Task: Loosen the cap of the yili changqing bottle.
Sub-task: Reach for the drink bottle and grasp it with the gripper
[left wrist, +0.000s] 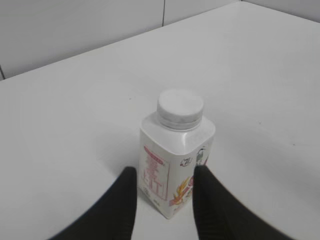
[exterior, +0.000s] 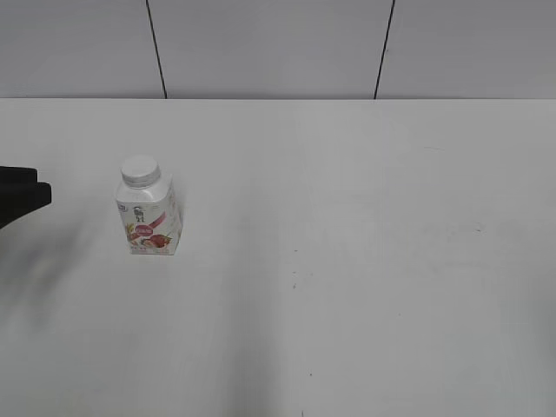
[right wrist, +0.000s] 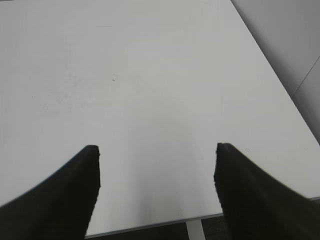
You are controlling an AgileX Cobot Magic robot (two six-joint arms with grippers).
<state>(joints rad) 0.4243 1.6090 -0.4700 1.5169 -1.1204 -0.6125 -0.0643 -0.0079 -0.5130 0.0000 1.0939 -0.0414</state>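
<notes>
The yili changqing bottle (exterior: 149, 216) stands upright on the tabletop (exterior: 365, 226), its cap (exterior: 140, 170) untouched, as the half-open left pincer (left wrist: 165, 181) nears its body to brace it, so the wide-open right pincer (right wrist: 156, 165) must next reach the cap.

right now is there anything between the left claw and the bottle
Nothing visible does. In the left wrist view the left claw is open, with only bare table between its fingers and the upright bottle just ahead. The cap is on and uncovered.
</notes>
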